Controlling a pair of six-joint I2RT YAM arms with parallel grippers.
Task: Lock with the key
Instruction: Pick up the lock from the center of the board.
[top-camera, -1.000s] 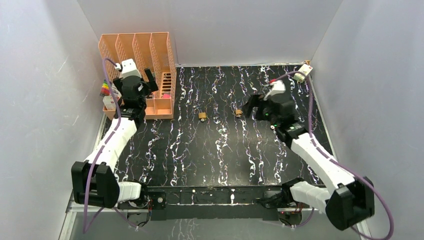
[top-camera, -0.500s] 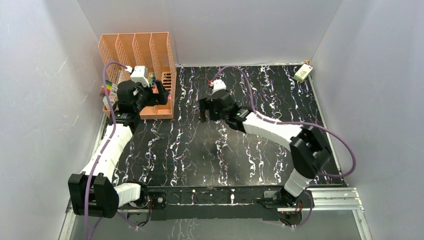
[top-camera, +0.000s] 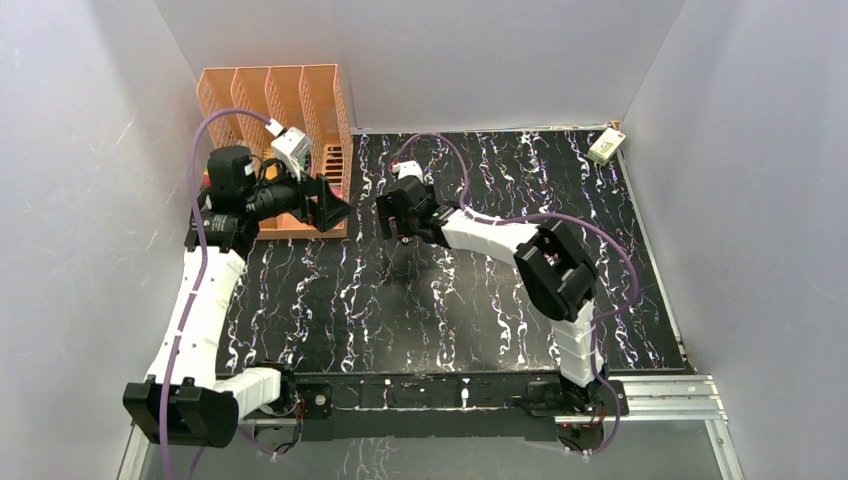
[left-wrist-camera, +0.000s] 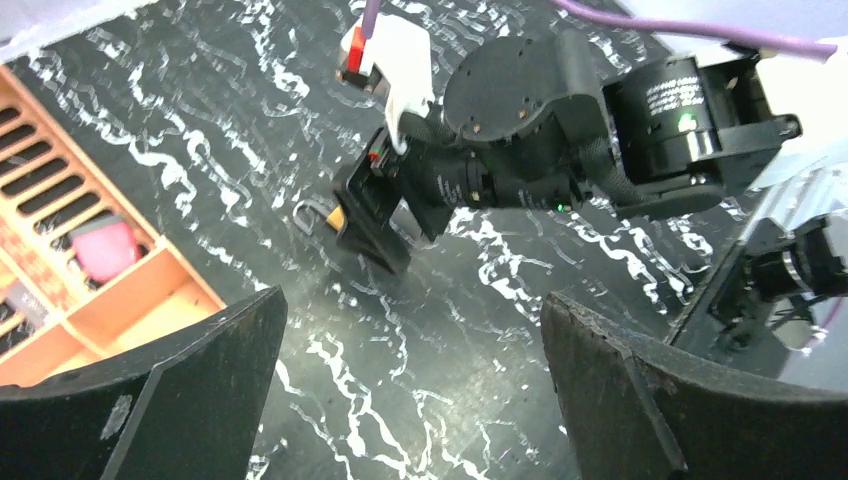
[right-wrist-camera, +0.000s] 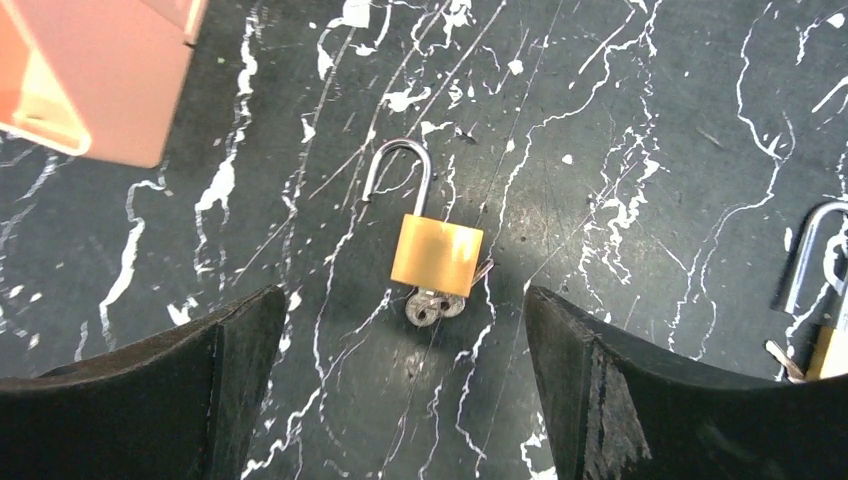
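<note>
A brass padlock (right-wrist-camera: 436, 255) lies flat on the black marbled table (right-wrist-camera: 620, 120), its shackle (right-wrist-camera: 400, 170) open and a key (right-wrist-camera: 435, 305) in its base. My right gripper (right-wrist-camera: 398, 335) hovers open right above it, a finger on each side, touching nothing. In the top view the right gripper (top-camera: 393, 220) hides the padlock. The left wrist view shows the padlock (left-wrist-camera: 335, 215) peeking out beside the right gripper (left-wrist-camera: 375, 215). My left gripper (top-camera: 325, 205) is open and empty, held above the table and turned toward the right gripper.
An orange slotted organiser (top-camera: 290, 110) stands at the back left; its corner shows in the right wrist view (right-wrist-camera: 90, 70). A second open padlock (right-wrist-camera: 825, 300) lies just right of the first. A small white box (top-camera: 605, 147) sits at the far right corner.
My right arm has swung left across the table, from the second padlock to over the padlock near the organiser. My left gripper has turned from the organiser toward the table's middle.
</note>
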